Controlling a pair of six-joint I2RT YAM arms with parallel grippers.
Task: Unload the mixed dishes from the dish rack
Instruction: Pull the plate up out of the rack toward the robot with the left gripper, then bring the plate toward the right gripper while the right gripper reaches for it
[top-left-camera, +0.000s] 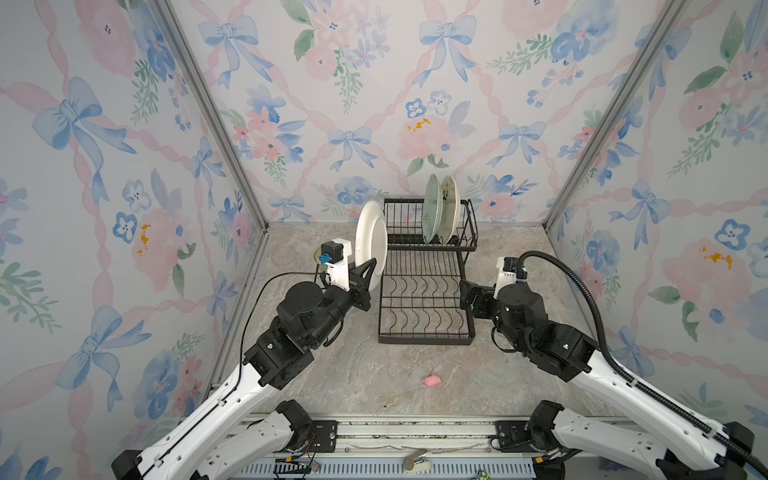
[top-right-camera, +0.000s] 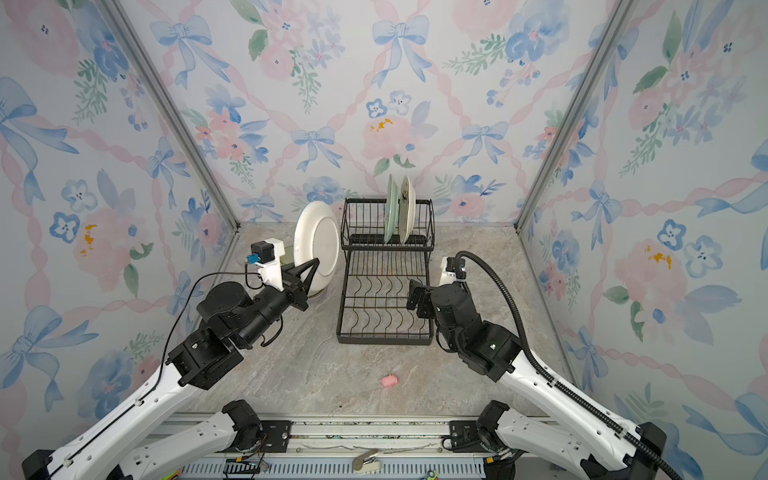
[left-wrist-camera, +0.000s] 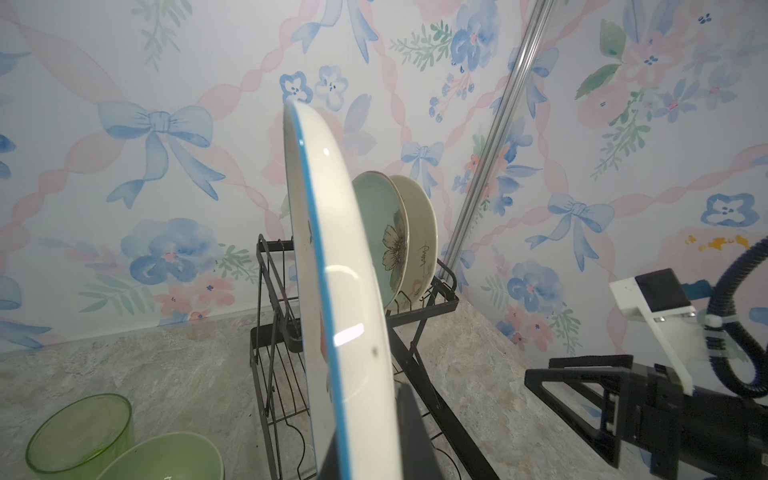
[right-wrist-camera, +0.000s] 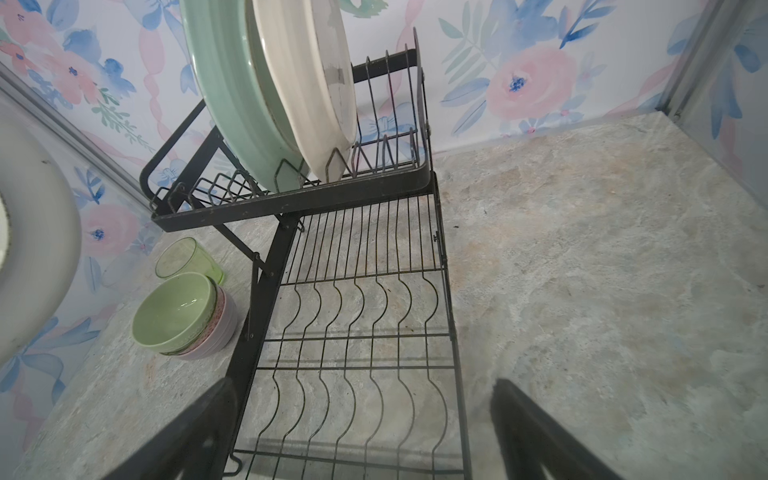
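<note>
Two plates (top-left-camera: 432, 212) stand slotted in the dish rack (top-left-camera: 424, 340). The left end effector (top-left-camera: 372, 266) pinches the white plate (top-left-camera: 371, 241) edgewise for carrying, and the right end effector (top-left-camera: 465, 291) gapes wide and empty.

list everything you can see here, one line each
dish rack: one, black wire, centre of table, lower tier bare
white plate: one, white, blue rim, held on edge left of rack
pale green plate: one, green, upright in upper tier
cream plate: one, cream, upright beside it
bowls: three, green over pink and lavender, stacked left of rack
green tumbler: one, green, beside the bowls
clear glass: one, faint, near left wall
pink lump: one, pink, in front of rack
left fingers: black, shut on white plate
right fingers: black, open, at rack's right side
</note>
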